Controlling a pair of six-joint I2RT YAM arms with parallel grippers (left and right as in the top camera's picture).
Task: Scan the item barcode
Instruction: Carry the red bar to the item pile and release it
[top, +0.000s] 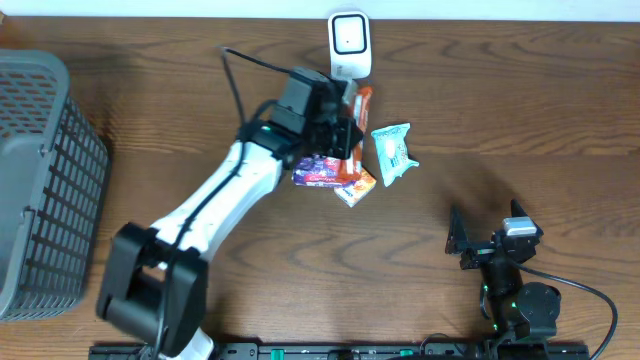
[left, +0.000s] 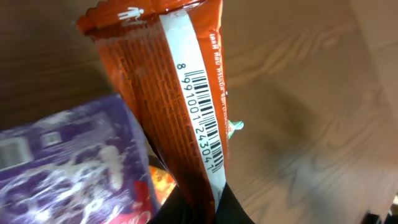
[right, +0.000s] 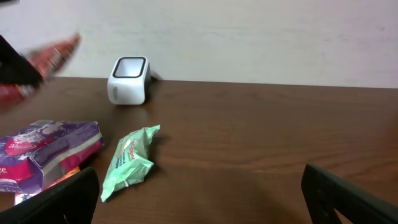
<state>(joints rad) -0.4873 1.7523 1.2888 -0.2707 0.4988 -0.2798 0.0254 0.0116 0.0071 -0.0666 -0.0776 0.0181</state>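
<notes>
One orange foil snack packet (top: 362, 100) is clamped in the left gripper (top: 347, 132), raised just near of the white box-shaped scanner (top: 349, 42) at the far table edge. Its white barcode strip (left: 202, 112) is seen from the left wrist. The right gripper (top: 485, 235) is parked near right, jaws spread apart, nothing held.

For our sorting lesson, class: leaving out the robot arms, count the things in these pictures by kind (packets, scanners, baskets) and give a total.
Packets: 4 (held orange-red packet, purple packet, mint-green packet, small orange pack)
Scanner: 1 (white scanner)
Basket: 1 (grey basket)
Total: 6
</notes>
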